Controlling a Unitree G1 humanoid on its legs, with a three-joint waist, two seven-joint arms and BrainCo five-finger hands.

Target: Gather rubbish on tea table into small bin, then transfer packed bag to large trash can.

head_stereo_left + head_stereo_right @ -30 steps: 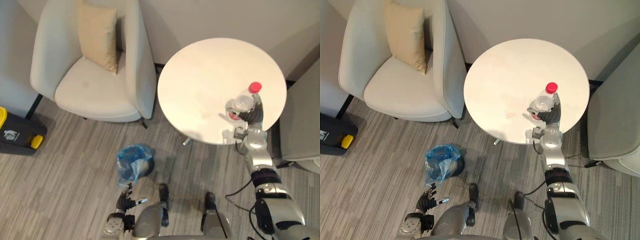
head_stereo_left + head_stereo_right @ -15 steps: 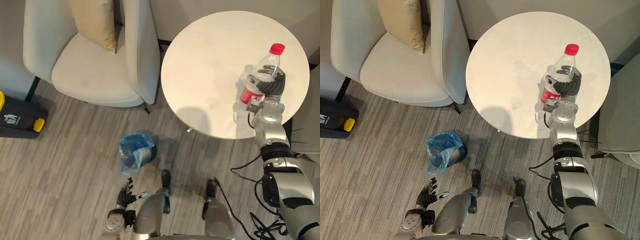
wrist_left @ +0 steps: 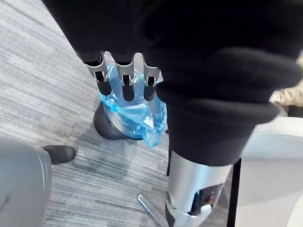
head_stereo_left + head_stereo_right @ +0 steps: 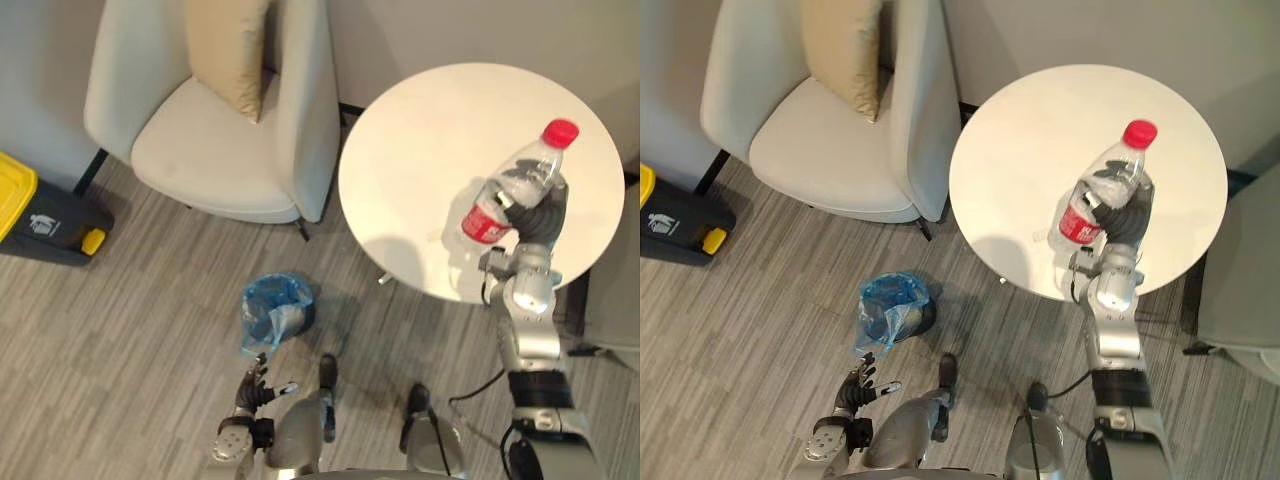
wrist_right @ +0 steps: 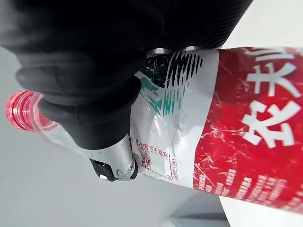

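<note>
Where the bottle (image 4: 508, 190) stood on the table (image 4: 420, 130) a second ago, it now tilts raised above it, the right hand (image 4: 537, 216) clenched round its middle. Next, I judge, comes the carry to the small bin (image 3: 103, 126), where the left hand (image 4: 249, 387) hangs slack.

Clear bottle (image 4: 510, 190), red cap (image 4: 560, 131) and label (image 4: 484, 222), white table (image 4: 430, 150), blue bag (image 4: 272, 305), apparently black bin (image 3: 105, 126), grey streaked floor (image 4: 120, 330)

eye views: overhead, facing down, far, sharing table (image 4: 430, 140) and bin (image 4: 280, 305) | wrist views: very close, left also sees bin
</note>
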